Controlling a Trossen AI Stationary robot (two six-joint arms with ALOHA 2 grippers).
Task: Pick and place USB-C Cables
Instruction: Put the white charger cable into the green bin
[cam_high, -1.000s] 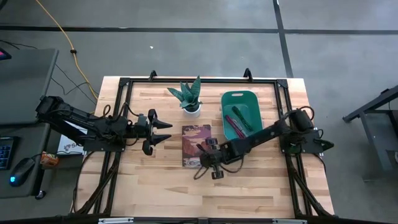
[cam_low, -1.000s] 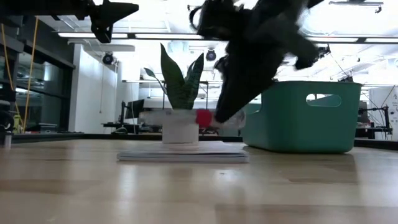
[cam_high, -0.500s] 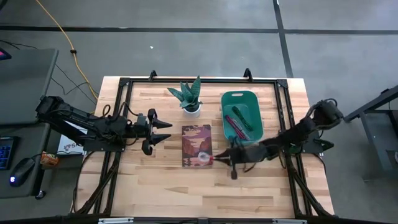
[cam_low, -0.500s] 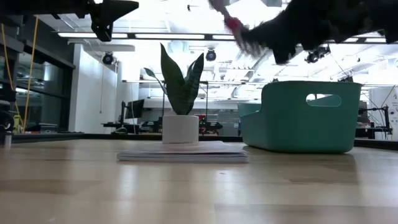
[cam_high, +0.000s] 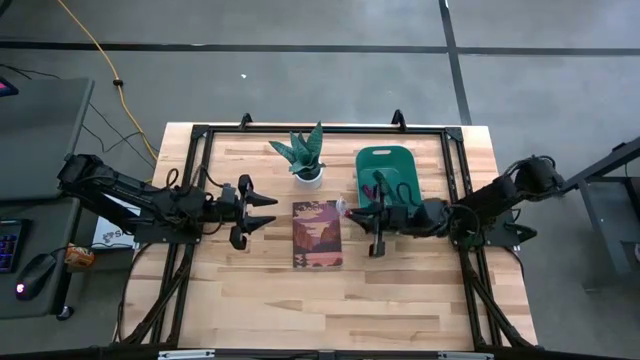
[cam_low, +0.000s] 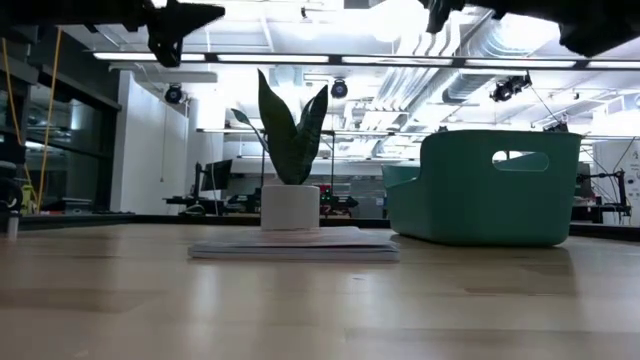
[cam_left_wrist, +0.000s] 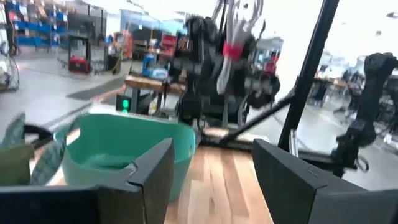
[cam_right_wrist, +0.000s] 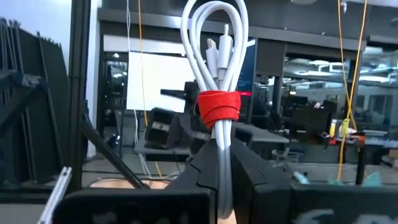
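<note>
Overhead and wrist views of a two-arm workstation on a pale wooden slatted tabletop (cam_high: 270, 300). The right gripper (cam_right_wrist: 225, 163) hangs above the tabletop at the near rim of the teal plastic bin (cam_high: 388, 160), its jaws clenched on the white bundled USB-C cable with a red wrap band (cam_right_wrist: 218, 81); in the right wrist view the cable loop stands upright between the dark fingers (cam_right_wrist: 264, 177), the band just above the fingertips. In the high view the held cable (cam_high: 343, 208) shows as a small whitish spot at the 3 o'clock edge of the brown illustrated notebook (cam_high: 317, 233). Inside the bin, a maroon-pink cable (cam_high: 368, 194) is visible beside the arm. The bin occupies the 1 o'clock sector of the tabletop; a green spiky plant in a white cylindrical pot (cam_high: 305, 155) stands at 12 o'clock, just beyond the notebook at centre. The left gripper (cam_high: 262, 213) waits at 9 o'clock, level above the tabletop, jaws released and holding nothing.
</note>
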